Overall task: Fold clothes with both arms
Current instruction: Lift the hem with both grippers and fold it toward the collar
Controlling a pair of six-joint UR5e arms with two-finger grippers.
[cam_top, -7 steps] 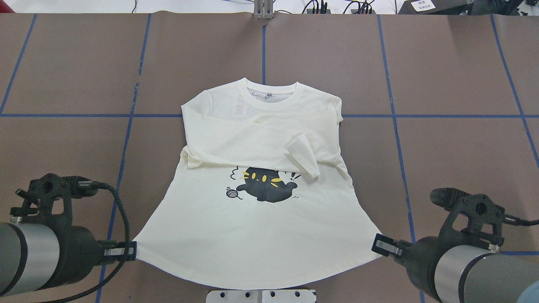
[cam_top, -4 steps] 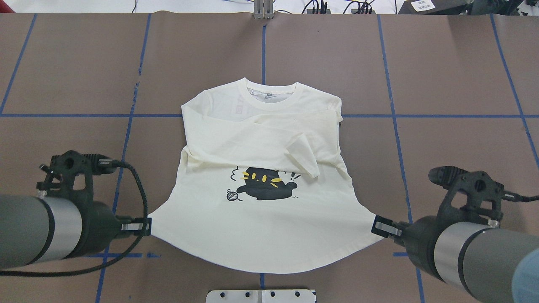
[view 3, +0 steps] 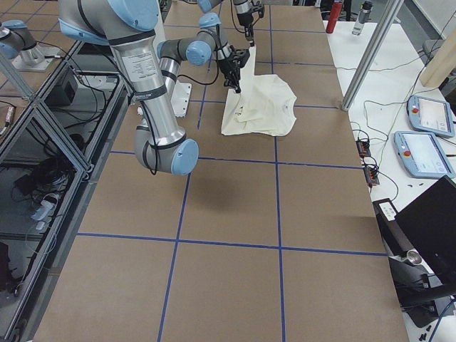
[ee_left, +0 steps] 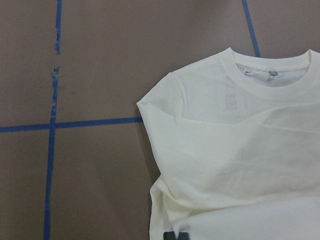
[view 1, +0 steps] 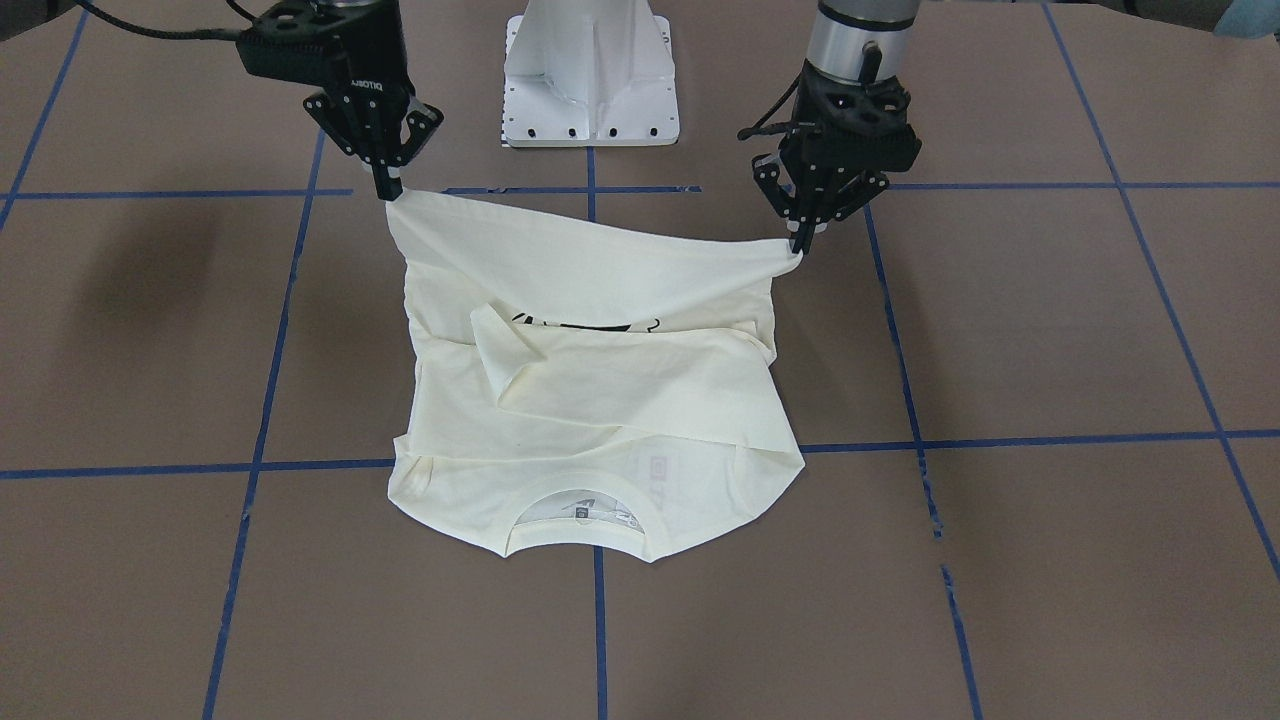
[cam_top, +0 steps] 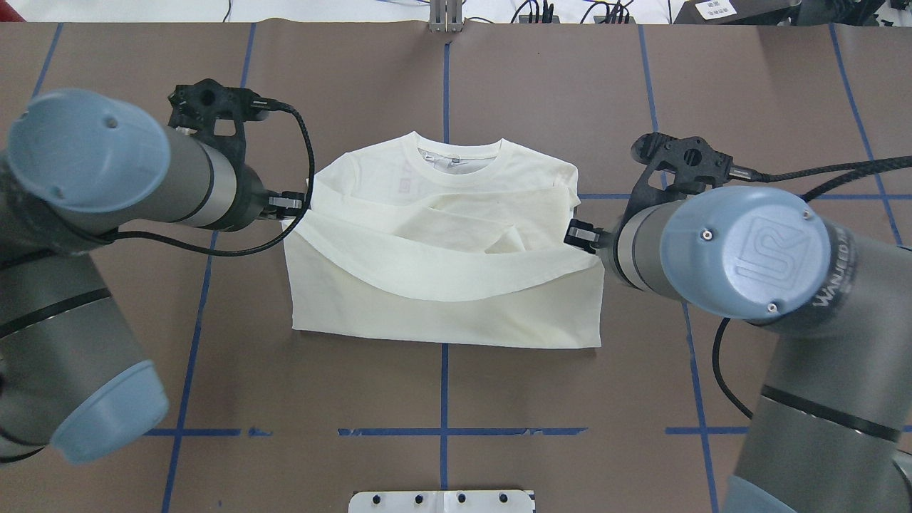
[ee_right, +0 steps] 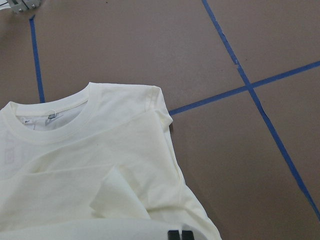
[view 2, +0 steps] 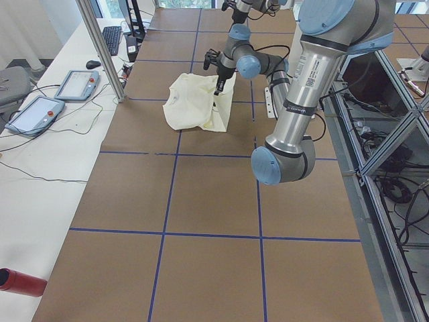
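Left tool (cam_top: 288, 205) was clamped on one hem corner of the T-shirt (cam_top: 442, 320), right tool (cam_top: 578, 235) clamped on the other. Both were narrow, with cloth pinched between the jaws. Shirt lay mid-counter (cam_top: 570, 85), lower half doubled over itself, fold crease (cam_top: 442, 340) on the robot side. The hem (cam_top: 434, 288) was held off the cloth and sagged in the middle between the tools. Its long axis ran straight across, left to right. The collar (cam_top: 459, 151) lay dead ahead of both tools, away from the base, with the crossed sleeves (cam_top: 456, 228) in between. Left tool sat a bit nearer the collar than the right, so I judged the hem line slightly skewed. My read: mid-fold, bottom to top, roughly halfway across. Next move would need both tools carrying forward together toward the collar, right catching up, then lowering. Risk I saw: slack centre landing first and bunching.
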